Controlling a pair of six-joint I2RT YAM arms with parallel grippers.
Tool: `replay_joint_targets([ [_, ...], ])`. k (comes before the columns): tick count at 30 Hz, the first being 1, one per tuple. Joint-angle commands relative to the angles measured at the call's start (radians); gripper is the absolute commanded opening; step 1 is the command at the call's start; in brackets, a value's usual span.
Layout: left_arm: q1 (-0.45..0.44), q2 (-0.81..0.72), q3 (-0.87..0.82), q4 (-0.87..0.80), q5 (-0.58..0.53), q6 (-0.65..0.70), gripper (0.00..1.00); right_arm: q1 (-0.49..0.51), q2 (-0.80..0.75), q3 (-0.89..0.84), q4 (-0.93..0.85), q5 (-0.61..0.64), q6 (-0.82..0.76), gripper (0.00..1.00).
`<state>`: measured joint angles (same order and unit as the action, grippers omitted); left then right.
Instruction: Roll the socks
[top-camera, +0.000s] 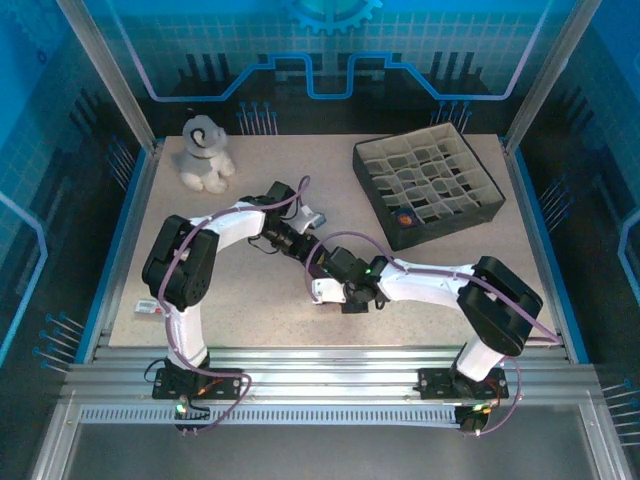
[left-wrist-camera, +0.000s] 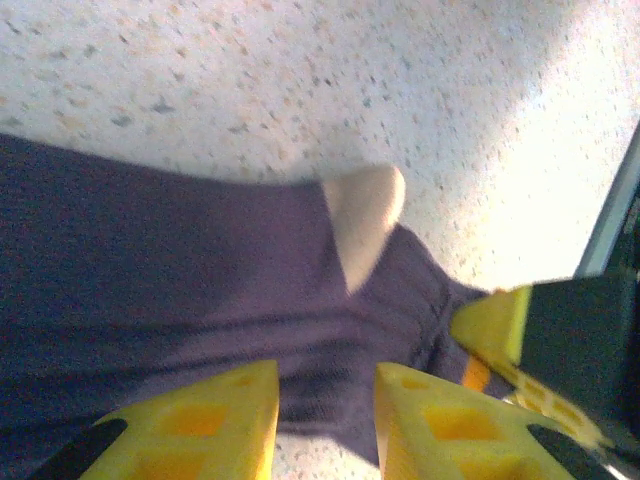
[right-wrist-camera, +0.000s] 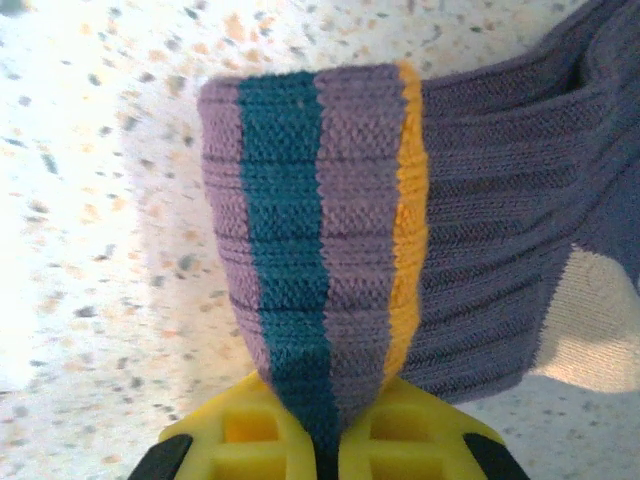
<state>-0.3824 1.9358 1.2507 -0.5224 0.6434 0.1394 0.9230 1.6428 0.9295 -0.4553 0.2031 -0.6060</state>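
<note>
Could drag the fold loose, pulling with right gripper (right-wrist-camera: 328, 428) clamped on the striped cuff (right-wrist-camera: 300, 220) and left gripper (left-wrist-camera: 327, 390) part-open astride the purple sock (left-wrist-camera: 180, 270), hold unclear.

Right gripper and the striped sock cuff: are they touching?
Touching. The right wrist view shows the striped sock cuff pinched in the shut right gripper, its fabric running down between the yellow fingers.

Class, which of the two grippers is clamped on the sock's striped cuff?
The right gripper: its jaws are shut on the teal-and-orange banded cuff. The left gripper has its jaws apart over the purple sock, near its tan patch.
</note>
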Motion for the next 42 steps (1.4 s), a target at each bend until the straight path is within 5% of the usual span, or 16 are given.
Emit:
replay_joint_targets([
  [1, -0.001, 0.068, 0.010, 0.071, -0.016, -0.077, 0.27, 0.012, 0.037, 0.041, -0.194, -0.137, 0.065, 0.00],
  [8, -0.003, 0.144, 0.039, 0.103, -0.064, -0.122, 0.26, -0.055, 0.134, 0.147, -0.367, -0.380, 0.123, 0.00],
  [17, -0.004, 0.154, 0.038, 0.141, -0.030, -0.073, 0.25, -0.058, 0.248, 0.221, -0.447, -0.466, 0.078, 0.00],
  [22, 0.006, 0.049, -0.070, 0.296, -0.043, -0.059, 0.29, -0.123, 0.327, 0.272, -0.492, -0.585, 0.100, 0.00],
  [34, 0.109, -0.129, -0.218, 0.528, 0.053, -0.170, 0.35, -0.185, 0.429, 0.327, -0.511, -0.519, 0.178, 0.00],
  [42, 0.240, -0.284, -0.489, 0.926, 0.112, -0.353, 0.37, -0.210, 0.445, 0.331, -0.499, -0.480, 0.212, 0.00],
])
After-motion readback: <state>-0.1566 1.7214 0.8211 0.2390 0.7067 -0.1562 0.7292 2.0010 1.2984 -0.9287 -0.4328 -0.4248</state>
